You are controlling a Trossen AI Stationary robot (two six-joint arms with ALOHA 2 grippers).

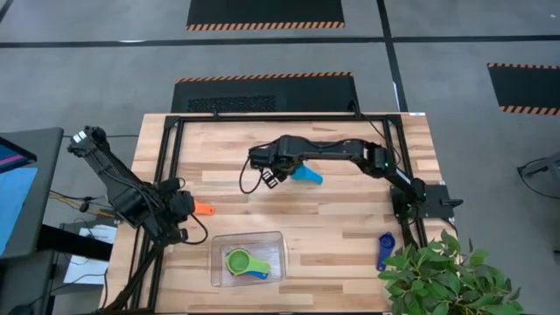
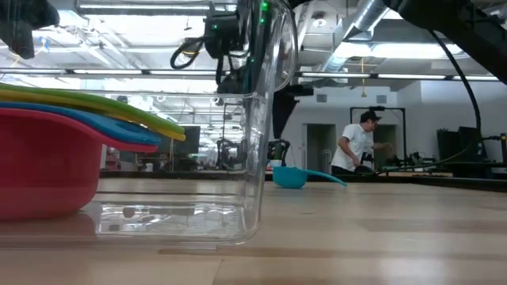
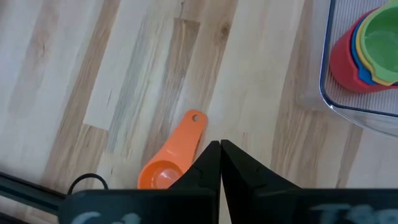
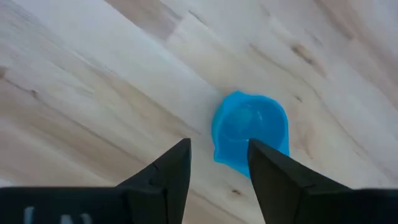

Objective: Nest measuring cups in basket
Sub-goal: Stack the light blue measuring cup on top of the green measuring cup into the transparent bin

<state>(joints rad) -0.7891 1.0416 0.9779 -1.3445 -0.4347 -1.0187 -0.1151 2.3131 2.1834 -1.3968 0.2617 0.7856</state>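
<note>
The clear basket (image 1: 216, 262) stands near the table's near edge and holds several nested cups, red at the bottom (image 2: 43, 170) and green on top (image 1: 240, 261). A light blue cup (image 4: 250, 129) sits on its base mid-table, and my right gripper (image 4: 219, 149) hovers open above it, fingers pointing down. An orange cup (image 3: 173, 155) lies on the table at the left. My left gripper (image 3: 220, 148) is shut high above it, and one finger hides part of its bowl. A dark blue cup (image 1: 385, 249) lies on the table near the right edge.
A potted plant (image 1: 442, 276) fills the near right corner, close to the dark blue cup. A black frame rail (image 1: 171, 166) runs along the table's left, far and right sides. Bare wood lies between the basket and the light blue cup. A person (image 2: 358, 146) stands in the room behind.
</note>
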